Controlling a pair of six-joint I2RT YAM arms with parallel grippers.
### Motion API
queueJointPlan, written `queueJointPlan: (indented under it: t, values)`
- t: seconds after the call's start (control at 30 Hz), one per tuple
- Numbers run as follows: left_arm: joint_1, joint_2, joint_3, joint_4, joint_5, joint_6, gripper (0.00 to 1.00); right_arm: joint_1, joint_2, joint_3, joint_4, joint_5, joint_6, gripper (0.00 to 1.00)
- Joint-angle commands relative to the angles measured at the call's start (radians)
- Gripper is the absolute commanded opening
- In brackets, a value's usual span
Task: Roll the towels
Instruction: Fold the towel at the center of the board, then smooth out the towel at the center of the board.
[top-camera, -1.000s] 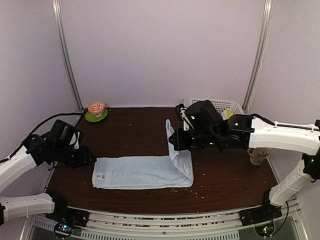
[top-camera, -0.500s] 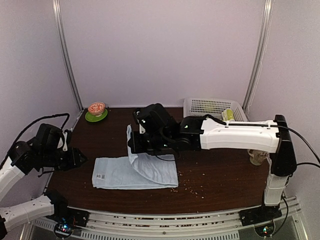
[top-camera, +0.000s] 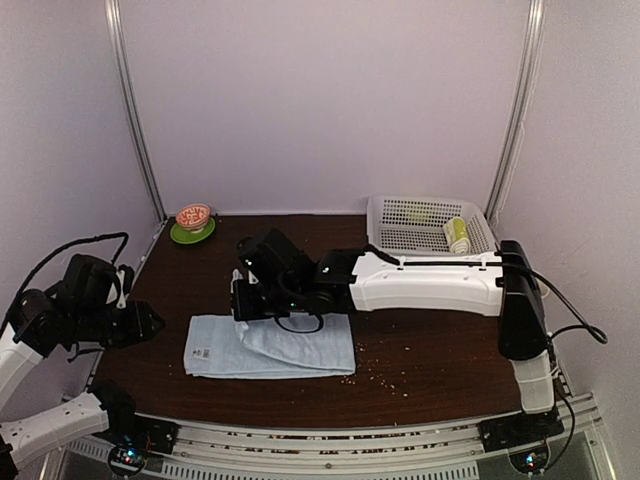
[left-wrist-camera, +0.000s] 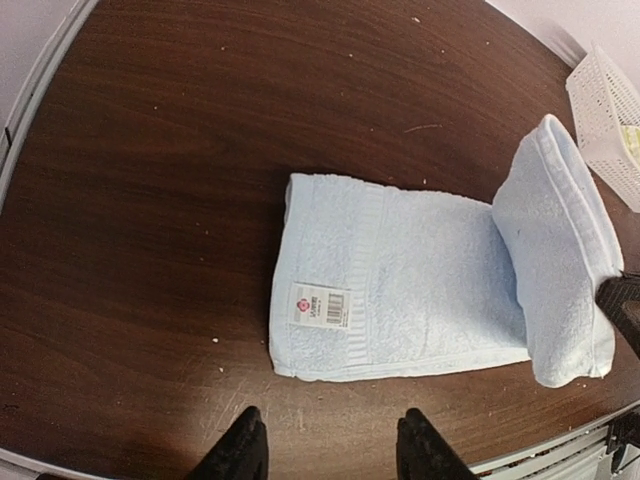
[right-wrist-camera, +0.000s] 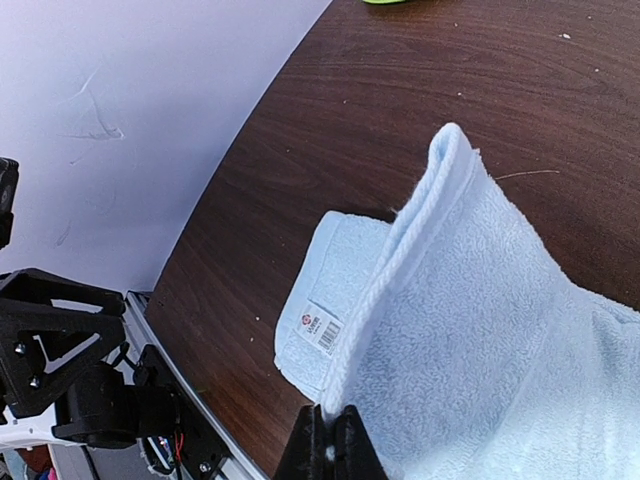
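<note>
Two towels are on this job, and only one needs me now. The lime-green towel (top-camera: 457, 235) lies in the white basket (top-camera: 400, 212) at the far right corner. It looks rolled already, so I count that half as done.

The pale-blue towel (left-wrist-camera: 400, 290) lies flat near the front middle of the surface (top-camera: 440, 345), with its tag (left-wrist-camera: 320, 305) at the left end. My right gripper (right-wrist-camera: 330, 445) is pinched tight on the hem of the towel's other end and holds it raised above the flat part, so the cloth doubles over itself. I read that as the start of the roll, or a fold before it, worked from right to left. The right arm is stretched far across to reach.

My left gripper (left-wrist-camera: 328, 452) stands part-open and holds nothing. It hangs off the towel's tagged end with bare wood between, I judge so it stays out of the way yet can pin that end if the cloth slides.

The towel's near long edge runs fairly close to the front edge of the surface, so I have little room there. Behind it and to the left the wood is open. The green plate (top-camera: 180, 236) and its bowl (top-camera: 193, 215) sit together at the far left corner. Crumbs (top-camera: 380, 378) lie just right of the towel.
</note>
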Motion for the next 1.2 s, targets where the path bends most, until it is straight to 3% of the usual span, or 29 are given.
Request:
queueJointPlan:
  t: [0.0,0.47,0.6,0.77,0.83,0.93,1.03,1.17]
  values:
    - [-0.005,-0.022,0.029,-0.025,-0.027,-0.001,0.45,0.019,0.022,0.084,-0.004,-0.011,0.021,0.0]
    - [-0.005,-0.073,0.016,-0.068,-0.024,-0.013,0.45,0.03,0.182,0.259,-0.029,-0.05,0.057,0.0]
    - [-0.005,-0.08,0.01,-0.075,-0.022,-0.018,0.45,0.03,0.271,0.353,-0.052,-0.133,0.06,0.0]
    - [-0.005,-0.085,0.0,-0.073,-0.017,-0.025,0.45,0.03,0.316,0.426,-0.091,-0.214,0.065,0.43]
    - [-0.005,-0.08,0.0,-0.073,-0.016,-0.024,0.45,0.025,0.269,0.389,-0.091,-0.197,0.046,0.53]
    - [-0.006,-0.07,0.002,-0.074,-0.018,-0.025,0.45,-0.003,0.148,0.262,-0.067,-0.172,0.023,0.58]
    - [-0.005,-0.053,-0.004,-0.056,-0.014,-0.025,0.45,-0.041,-0.003,0.037,-0.063,-0.097,-0.019,0.57]
    - [-0.005,-0.012,-0.037,0.063,0.061,-0.016,0.45,-0.094,-0.129,-0.191,-0.118,-0.022,-0.085,0.47]
